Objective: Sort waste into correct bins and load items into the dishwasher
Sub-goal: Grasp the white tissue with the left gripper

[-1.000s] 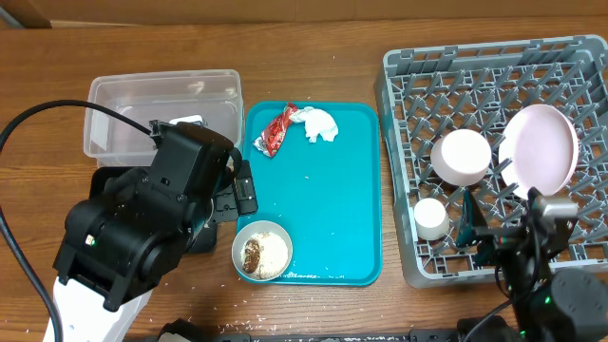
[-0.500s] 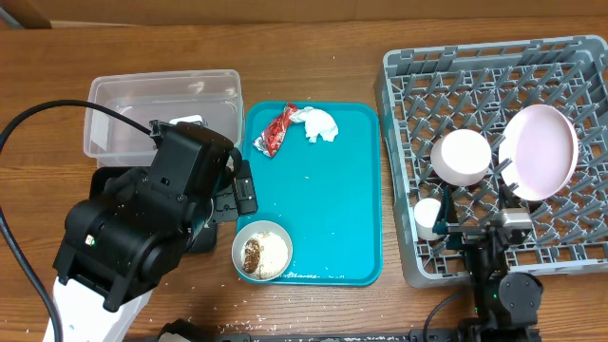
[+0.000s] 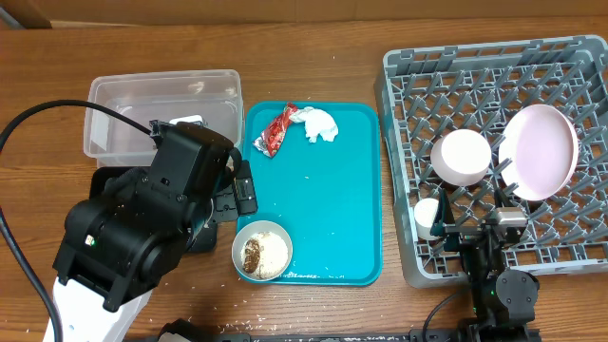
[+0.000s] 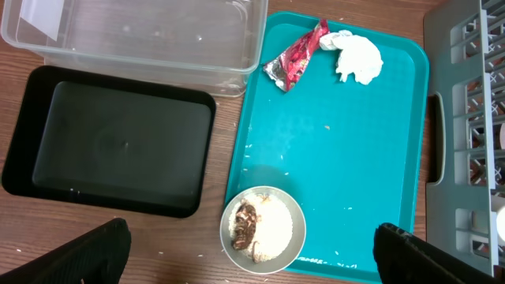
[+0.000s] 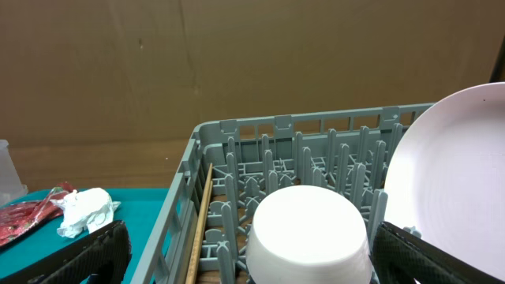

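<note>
While the white bowl (image 5: 308,229) sits upside down on the pegs of the grey rack (image 5: 276,126), with the pink plate (image 5: 450,181) leaning just beside it and a cup (image 3: 427,218) near the rack's corner, my right gripper (image 5: 248,237) hangs spread wide, holding nothing. My left gripper (image 4: 251,233) is spread and empty too, above the dish of rice and scraps (image 4: 272,237) on the teal tray (image 4: 339,158). The wrapper (image 4: 296,57) and tissue (image 4: 357,57) lie side by side at the tray's far end. The clear tub (image 4: 134,31) and black tray (image 4: 118,150) stand beside it.
</note>
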